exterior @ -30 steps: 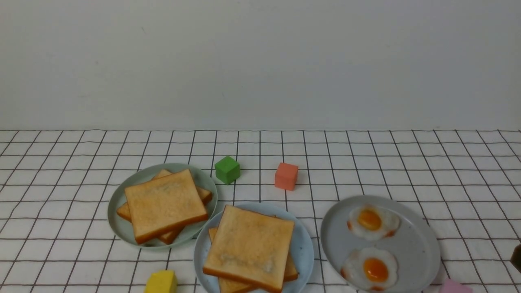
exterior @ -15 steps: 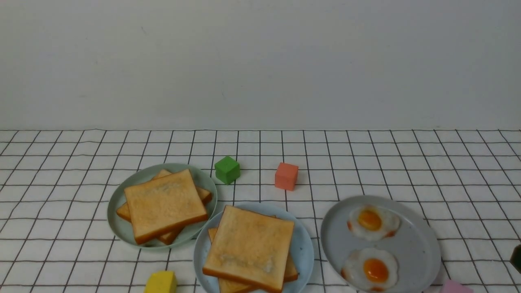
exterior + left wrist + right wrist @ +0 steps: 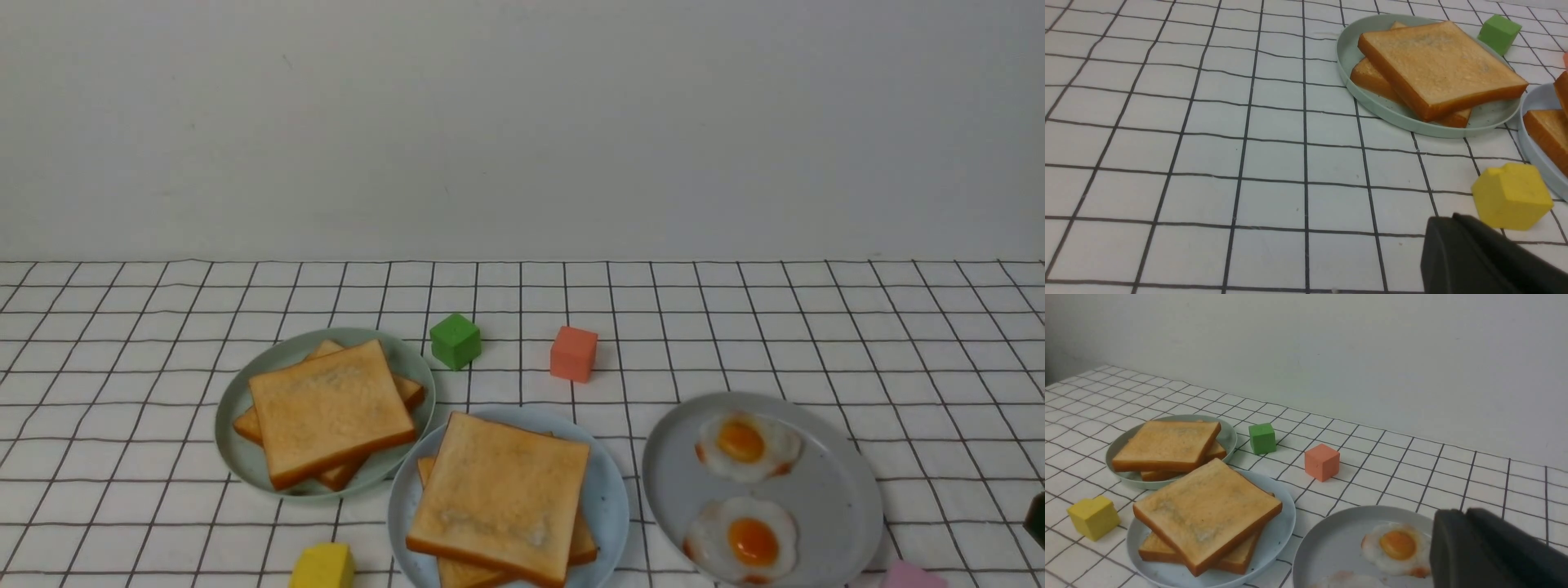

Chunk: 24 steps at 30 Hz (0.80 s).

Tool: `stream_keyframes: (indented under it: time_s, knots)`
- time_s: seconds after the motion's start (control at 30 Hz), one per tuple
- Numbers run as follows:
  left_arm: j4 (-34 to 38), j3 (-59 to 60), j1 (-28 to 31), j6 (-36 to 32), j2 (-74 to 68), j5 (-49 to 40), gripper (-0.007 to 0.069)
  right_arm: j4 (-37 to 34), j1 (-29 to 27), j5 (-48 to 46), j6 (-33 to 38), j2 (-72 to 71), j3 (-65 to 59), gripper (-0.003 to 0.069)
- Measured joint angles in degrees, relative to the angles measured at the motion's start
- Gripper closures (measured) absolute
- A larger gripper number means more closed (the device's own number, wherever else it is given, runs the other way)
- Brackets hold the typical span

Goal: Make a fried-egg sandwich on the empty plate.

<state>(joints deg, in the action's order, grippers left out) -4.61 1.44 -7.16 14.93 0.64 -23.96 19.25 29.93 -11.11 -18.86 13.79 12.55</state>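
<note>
The pale sky-blue plate [image 3: 612,490] sits at the front centre and carries two stacked golden toast slices [image 3: 502,494]. Whatever lies between the slices is hidden. Two fried eggs [image 3: 747,445] [image 3: 747,539] lie on the grey plate [image 3: 824,482] to the right. My left gripper [image 3: 1447,218] is shut and holds nothing, low over the cloth next to a yellow block [image 3: 1511,194]. My right gripper [image 3: 1466,512] hovers by the grey plate's edge near one egg [image 3: 1396,547], its fingers together and nothing between them. In the front view only a dark sliver of the right gripper [image 3: 1037,518] shows.
A sage-green plate [image 3: 245,392] at the front left holds two more toast slices [image 3: 331,412]. A green cube [image 3: 455,340] and a salmon cube [image 3: 574,353] stand behind the plates. A yellow block [image 3: 324,566] and a pink block [image 3: 910,574] lie at the front edge.
</note>
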Motion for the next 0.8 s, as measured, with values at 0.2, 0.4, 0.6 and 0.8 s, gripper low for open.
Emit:
stream_keyframes:
  time_s: [0.2, 0.4, 0.6, 0.8]
  knots:
    - [0.0, 0.0, 0.0, 0.0, 0.0, 0.0, 0.0617, -11.3, -12.9, -3.8, 7.8, -7.1, -0.4, 0.0592]
    - [0.0, 0.0, 0.0, 0.0, 0.0, 0.1, 0.0609, -14.4, -25.2, -6.8, 10.9, -13.7, -8.2, 0.058]
    - [0.0, 0.0, 0.0, 0.0, 0.0, 0.1, 0.0608, -14.8, -27.5, -10.6, 11.1, -14.4, -13.7, 0.0573]
    - [0.0, 0.0, 0.0, 0.0, 0.0, 0.1, 0.0608, -16.1, -27.5, -10.8, 11.3, -14.4, -13.6, 0.0566]
